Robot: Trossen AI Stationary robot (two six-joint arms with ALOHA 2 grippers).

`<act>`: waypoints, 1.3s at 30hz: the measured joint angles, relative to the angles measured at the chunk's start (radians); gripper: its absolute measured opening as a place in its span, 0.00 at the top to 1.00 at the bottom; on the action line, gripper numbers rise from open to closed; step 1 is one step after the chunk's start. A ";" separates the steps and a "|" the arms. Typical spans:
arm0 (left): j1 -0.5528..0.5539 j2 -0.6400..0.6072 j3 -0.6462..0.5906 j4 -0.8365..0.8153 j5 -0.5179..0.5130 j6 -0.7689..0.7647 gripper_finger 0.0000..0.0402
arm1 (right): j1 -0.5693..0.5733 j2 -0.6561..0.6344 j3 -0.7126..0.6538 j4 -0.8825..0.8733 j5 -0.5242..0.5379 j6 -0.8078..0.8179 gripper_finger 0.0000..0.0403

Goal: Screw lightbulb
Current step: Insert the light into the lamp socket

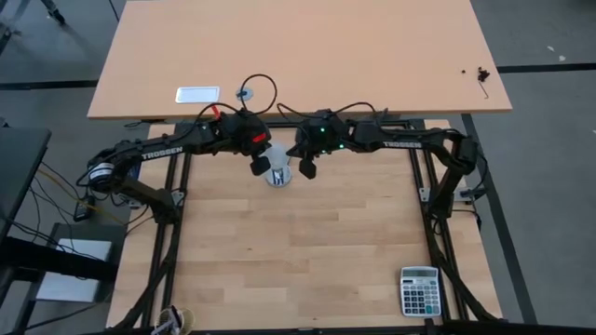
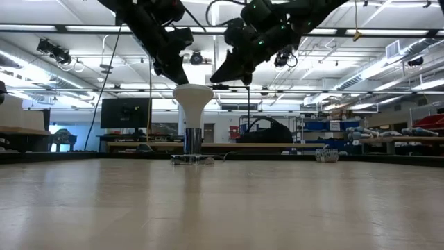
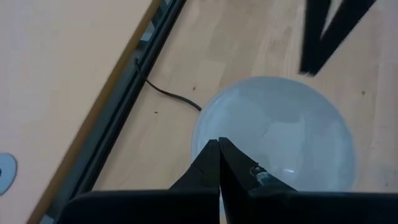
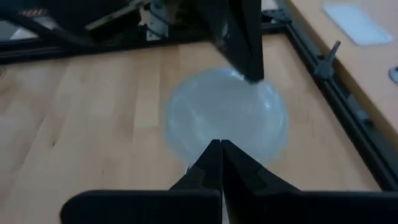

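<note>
The white lightbulb (image 2: pixel 193 98) stands upright on the wooden table, wide head up. Its narrow neck sits in a dark socket (image 2: pixel 193 142) on a flat base. From above it shows as a pale round dome (image 1: pixel 277 173) (image 3: pixel 277 134) (image 4: pixel 227 118). My left gripper (image 1: pixel 260 167) (image 2: pixel 182 78) (image 3: pixel 219 144) is shut, slanting down, its tip just over the head's left rim. My right gripper (image 1: pixel 305 168) (image 2: pixel 216 78) (image 4: pixel 221 144) is shut too. It slants down from the other side and stands a little off the head, touching nothing. My left gripper's shut tip (image 2: pixel 182 80) comes from above, slanting down, at the edge of the bulb's head (image 4: pixel 252 84). Whether it touches the head or hovers just over it, I cannot tell.
A black cord (image 3: pixel 168 93) runs from the socket toward the far rail. A second, lighter table (image 1: pixel 298 56) with a small white tray (image 1: pixel 197 94) lies beyond the far edge. A calculator (image 1: pixel 419 290) lies at the near right corner. Bare wood (image 1: pixel 298 251) spreads in front of the bulb.
</note>
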 joint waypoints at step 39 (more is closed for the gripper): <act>0.000 0.003 -0.004 0.013 0.003 0.004 1.00 | 0.009 0.037 -0.004 0.058 -0.013 0.000 0.98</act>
